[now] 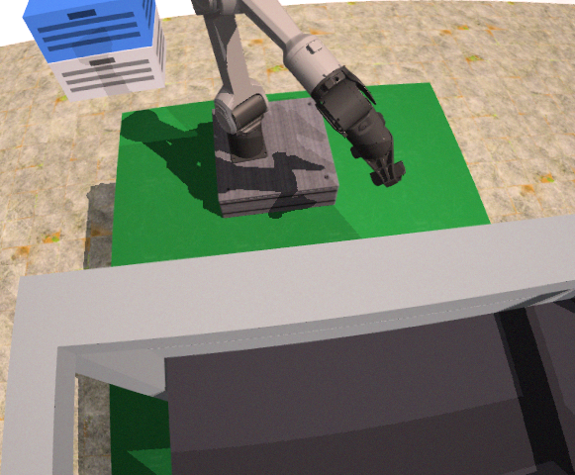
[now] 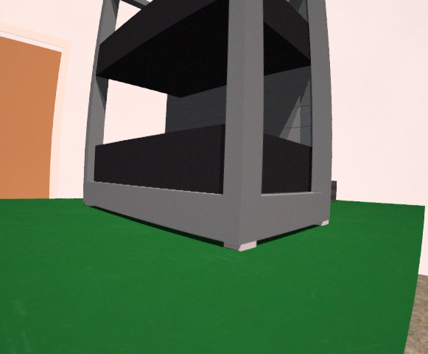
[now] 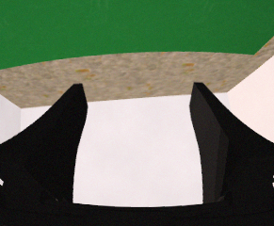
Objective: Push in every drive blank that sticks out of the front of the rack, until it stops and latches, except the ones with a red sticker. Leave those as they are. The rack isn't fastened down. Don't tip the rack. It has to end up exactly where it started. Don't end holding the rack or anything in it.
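Note:
The grey rack point(image 1: 226, 286) point(image 2: 240, 114) stands on the green mat point(image 1: 420, 168) point(image 2: 168, 297) point(image 3: 143, 7). The top camera looks down over its top frame. Wide dark units sit in it, with an open gap between the upper and the lower one point(image 2: 160, 160). The rack's front face, any blank ends sticking out and any red stickers are hidden in all views. My gripper point(image 1: 388, 176) point(image 3: 137, 94) is open and empty. It hangs in the air above the mat, right of the arm's base and well short of the rack.
The arm stands on a grey wooden block point(image 1: 303, 153) on the mat. A blue and white cabinet point(image 1: 95, 46) stands on the floor at the far left. An orange panel point(image 2: 15, 114) is on the wall behind the rack. The mat's right edge is near.

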Tool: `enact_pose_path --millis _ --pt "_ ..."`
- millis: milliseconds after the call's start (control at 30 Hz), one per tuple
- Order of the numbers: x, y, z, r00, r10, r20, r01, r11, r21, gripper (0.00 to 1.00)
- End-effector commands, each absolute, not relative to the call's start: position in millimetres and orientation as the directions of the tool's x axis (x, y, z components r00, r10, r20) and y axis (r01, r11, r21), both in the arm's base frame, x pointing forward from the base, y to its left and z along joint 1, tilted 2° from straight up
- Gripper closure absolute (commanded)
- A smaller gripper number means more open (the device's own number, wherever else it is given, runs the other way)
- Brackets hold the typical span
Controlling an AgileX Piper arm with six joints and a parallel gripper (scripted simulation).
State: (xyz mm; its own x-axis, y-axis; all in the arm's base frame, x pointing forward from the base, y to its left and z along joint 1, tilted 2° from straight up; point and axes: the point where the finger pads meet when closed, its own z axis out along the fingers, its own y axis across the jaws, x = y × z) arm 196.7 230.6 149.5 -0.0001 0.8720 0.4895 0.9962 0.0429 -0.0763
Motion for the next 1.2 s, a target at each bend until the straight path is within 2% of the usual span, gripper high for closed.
enact_pose_path --millis 0,333,633,833,900,1167 --pt "198 233 152 -0.02 0.862 0.507 0.998 0.049 -0.044 0.0" --pt "208 240 165 -0.111 0.817 0.566 0.992 0.059 0.109 0.0" --pt "225 245 188 -0.253 0.758 0.6 0.935 0.034 0.352 0.0" --pt "238 241 209 -0.352 0.735 0.58 0.848 -0.012 0.53 0.0" --pt "238 241 209 -0.352 0.735 0.58 0.848 -0.012 0.53 0.0" --pt "255 222 239 -0.445 0.747 0.493 0.666 -0.091 0.74 0.0"
